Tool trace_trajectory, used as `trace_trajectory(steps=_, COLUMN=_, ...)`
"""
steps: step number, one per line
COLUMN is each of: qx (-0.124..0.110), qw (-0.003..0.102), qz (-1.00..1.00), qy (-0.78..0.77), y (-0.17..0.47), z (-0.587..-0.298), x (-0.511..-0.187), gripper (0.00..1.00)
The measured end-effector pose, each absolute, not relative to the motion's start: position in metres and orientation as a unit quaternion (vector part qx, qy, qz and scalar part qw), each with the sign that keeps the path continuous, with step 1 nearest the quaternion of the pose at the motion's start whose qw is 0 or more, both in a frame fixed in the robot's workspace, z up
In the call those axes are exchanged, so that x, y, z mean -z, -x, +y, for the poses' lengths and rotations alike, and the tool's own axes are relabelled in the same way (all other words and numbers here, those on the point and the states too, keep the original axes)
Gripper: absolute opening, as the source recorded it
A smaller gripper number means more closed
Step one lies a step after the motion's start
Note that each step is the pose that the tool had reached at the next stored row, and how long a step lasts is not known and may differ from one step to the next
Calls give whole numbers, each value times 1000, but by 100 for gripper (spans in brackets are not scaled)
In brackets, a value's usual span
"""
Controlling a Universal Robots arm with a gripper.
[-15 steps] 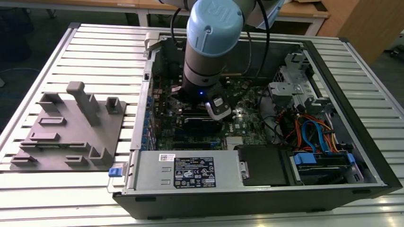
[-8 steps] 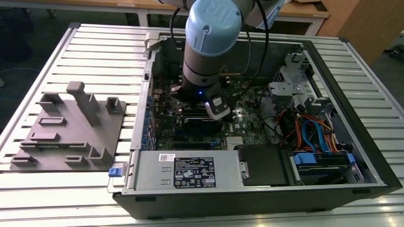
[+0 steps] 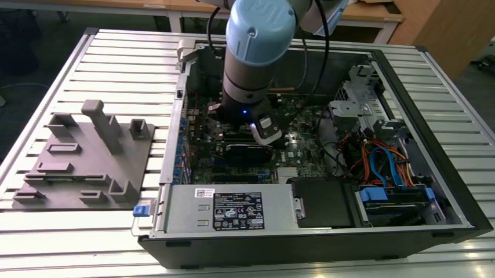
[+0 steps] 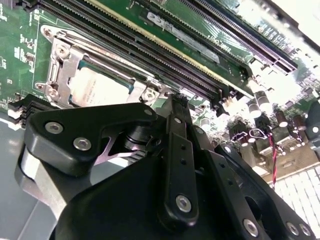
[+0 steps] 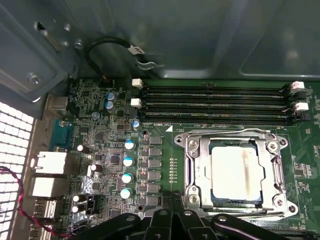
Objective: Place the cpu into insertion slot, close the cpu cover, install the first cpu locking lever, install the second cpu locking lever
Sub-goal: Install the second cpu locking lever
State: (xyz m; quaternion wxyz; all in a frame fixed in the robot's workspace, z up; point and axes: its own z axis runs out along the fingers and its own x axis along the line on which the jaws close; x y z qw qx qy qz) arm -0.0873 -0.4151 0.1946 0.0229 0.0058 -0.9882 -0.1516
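Because the cpu (image 5: 236,170) already lies in the insertion slot (image 5: 200,200) beneath the lowered cpu cover (image 5: 196,165), beside the memory slots (image 5: 215,107), a loose lever could spring back. The gripper (image 4: 175,107) hovers just beside the socket, apparently narrowed, holding nothing.

My gripper (image 4: 175,107): matt black plastic links, shiny steel screws. Cpu (image 5: 236,168): dull silvery-beige metal with a streak. Cpu cover (image 5: 196,172): bright bare metal. Circuit board (image 5: 160,115): glossy green. Table (image 3: 116,58): ribbed pale metal.
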Motion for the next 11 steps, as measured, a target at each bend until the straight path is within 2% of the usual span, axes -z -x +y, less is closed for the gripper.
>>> trace_trajectory(steps=11, qx=152, qw=23, qz=-988, qy=-6, y=87, z=-415, x=-201, gripper=10)
